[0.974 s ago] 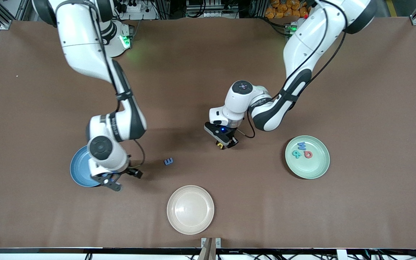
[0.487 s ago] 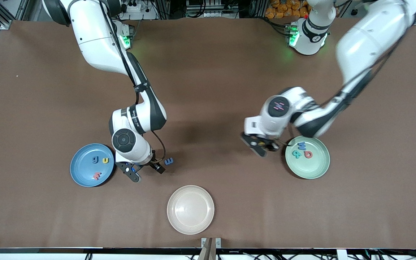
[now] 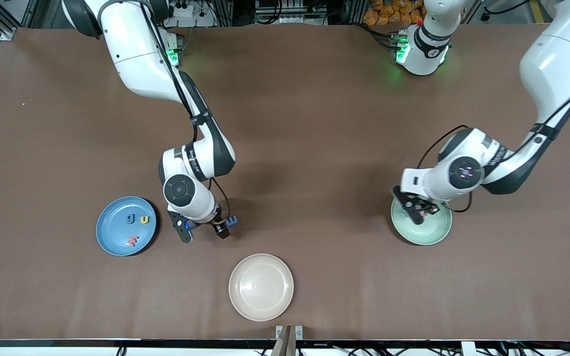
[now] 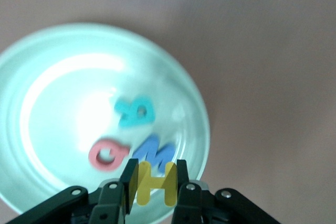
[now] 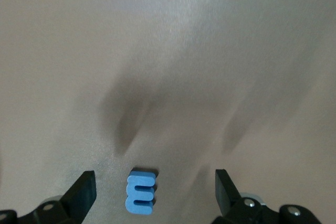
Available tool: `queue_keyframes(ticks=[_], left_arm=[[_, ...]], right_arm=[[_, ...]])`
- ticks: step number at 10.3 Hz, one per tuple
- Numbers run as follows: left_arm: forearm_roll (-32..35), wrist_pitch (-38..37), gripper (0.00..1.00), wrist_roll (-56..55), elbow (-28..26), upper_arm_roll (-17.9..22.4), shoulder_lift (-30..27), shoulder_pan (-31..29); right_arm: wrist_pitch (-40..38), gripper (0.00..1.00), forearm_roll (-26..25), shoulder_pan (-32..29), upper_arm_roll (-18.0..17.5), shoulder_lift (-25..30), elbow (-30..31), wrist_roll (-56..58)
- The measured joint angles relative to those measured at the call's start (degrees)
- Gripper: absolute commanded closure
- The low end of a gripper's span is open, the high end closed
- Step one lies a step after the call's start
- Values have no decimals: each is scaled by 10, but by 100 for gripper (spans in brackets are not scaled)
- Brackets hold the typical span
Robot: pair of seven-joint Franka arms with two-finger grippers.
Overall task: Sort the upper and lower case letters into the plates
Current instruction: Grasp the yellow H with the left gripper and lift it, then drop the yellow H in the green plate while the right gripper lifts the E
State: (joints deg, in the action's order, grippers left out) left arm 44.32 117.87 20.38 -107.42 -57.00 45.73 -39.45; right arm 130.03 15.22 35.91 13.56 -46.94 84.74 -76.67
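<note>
My left gripper (image 3: 417, 209) hangs over the pale mint green plate (image 3: 436, 232), shut on a yellow letter H (image 4: 152, 183). Below it in that plate (image 4: 58, 98) lie a teal letter (image 4: 135, 112), a pink Q (image 4: 108, 153) and a blue M (image 4: 155, 151). My right gripper (image 3: 205, 230) is open over a blue letter E (image 3: 231, 220), which lies flat on the table between the fingers (image 5: 140, 193). The mid-blue plate (image 3: 112, 228), toward the right arm's end, holds a dark g (image 3: 130, 218), a yellow u (image 3: 144, 220) and a red letter (image 3: 132, 241).
A cream-white plate (image 3: 261, 287) with nothing in it sits near the table's front edge, nearer to the camera than the E. Brown table surface (image 3: 314, 148) stretches between the two arms.
The left arm has swung with the yellow H from the table's middle to over the mint plate. The right arm has moved from over the blue plate to the blue E.
</note>
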Motion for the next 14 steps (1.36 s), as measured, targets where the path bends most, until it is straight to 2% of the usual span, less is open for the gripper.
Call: queue_keyframes(ticks=[3, 4, 5, 6, 7, 8, 9, 14], left_arm=[[0, 0, 100, 69, -9, 0, 2, -49], [0, 0, 92, 77, -10, 0, 3, -58], [0, 0, 91, 78, -10, 0, 4, -60], [0, 1, 91, 78, -10, -1, 5, -59], [0, 1, 78, 78, -10, -2, 5, -56], [0, 1, 10, 78, -9, -2, 5, -52], [0, 1, 0, 77, -5, 1, 5, -46], [-5, 0, 0, 77, 32, 10, 5, -38]], right_arm=[[24, 0, 1, 5, -6, -15, 0, -10], [27, 0, 1, 5, -9, -19, -1, -10], [29, 0, 1, 5, -10, -20, -2, -11], [30, 10, 1, 5, -11, -21, -3, -11], [31, 93, 1, 5, -11, -22, -4, -11], [32, 100, 1, 5, -12, -23, -5, -11], [33, 100, 1, 6, -13, -25, -6, -11], [29, 100, 1, 7, -13, -25, -16, -9]])
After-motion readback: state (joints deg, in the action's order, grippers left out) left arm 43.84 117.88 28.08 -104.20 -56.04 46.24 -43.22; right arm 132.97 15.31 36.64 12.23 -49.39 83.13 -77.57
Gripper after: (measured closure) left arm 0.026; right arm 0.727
